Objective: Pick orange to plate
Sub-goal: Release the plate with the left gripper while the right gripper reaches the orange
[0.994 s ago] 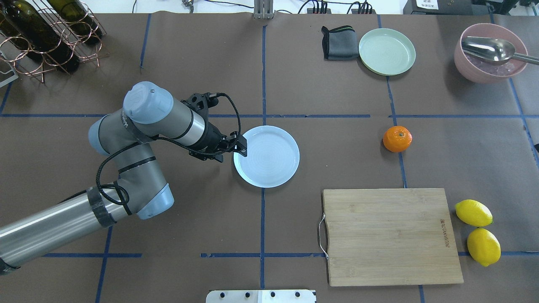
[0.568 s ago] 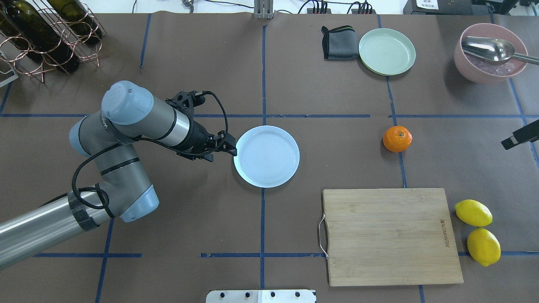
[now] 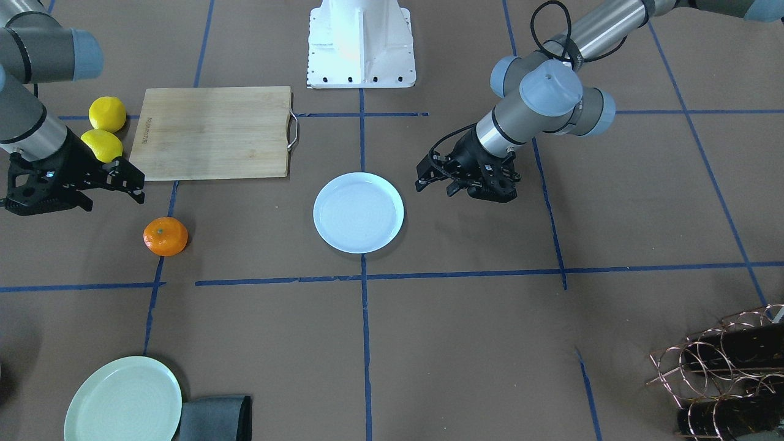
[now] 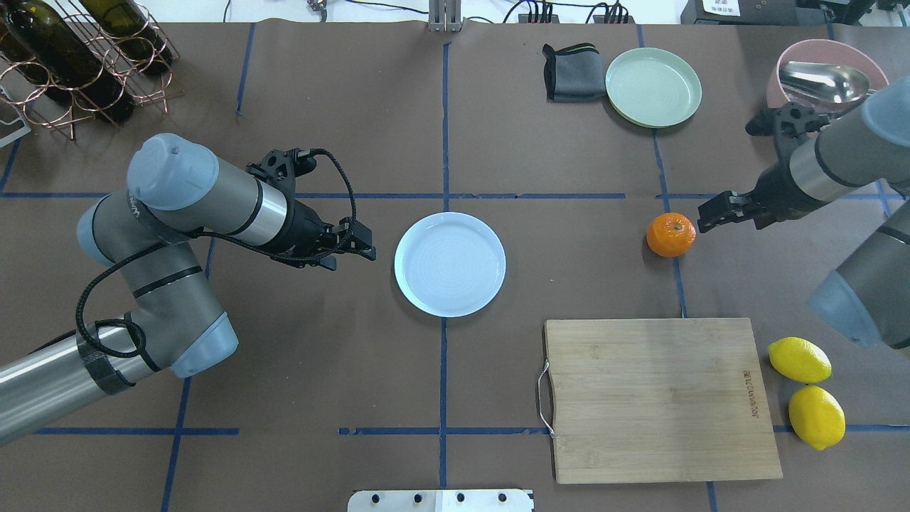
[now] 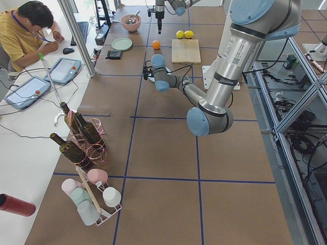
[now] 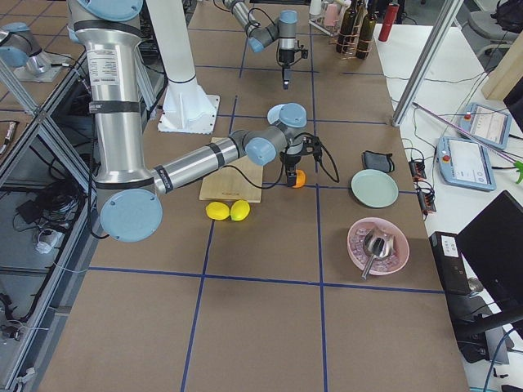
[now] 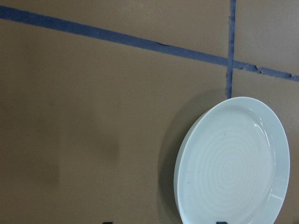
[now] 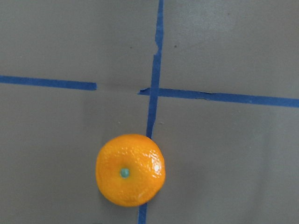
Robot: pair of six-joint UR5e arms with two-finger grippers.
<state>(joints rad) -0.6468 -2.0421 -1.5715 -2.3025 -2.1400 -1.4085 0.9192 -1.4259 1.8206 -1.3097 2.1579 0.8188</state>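
Note:
The orange [image 4: 670, 235] lies on a blue tape line right of centre, with its green stem dot up in the right wrist view [image 8: 130, 170]. The white plate [image 4: 450, 264] sits empty at the table's middle. My right gripper [image 4: 711, 217] hangs open just right of the orange and a little above it, not touching it [image 3: 131, 184]. My left gripper [image 4: 362, 249] is open and holds nothing, a short gap left of the plate's rim [image 3: 429, 177]. The left wrist view shows the plate [image 7: 233, 163] at its lower right.
A wooden cutting board [image 4: 657, 398] lies near the orange, with two lemons [image 4: 800, 359] at its right. A pale green plate [image 4: 653, 87], a grey cloth [image 4: 572, 71] and a pink bowl [image 4: 825, 85] with a spoon stand at the back right. A wine rack [image 4: 78, 57] is back left.
My left gripper has drawn back leftward from the plate's rim. My right arm has come in from the right edge and now hovers beside the orange.

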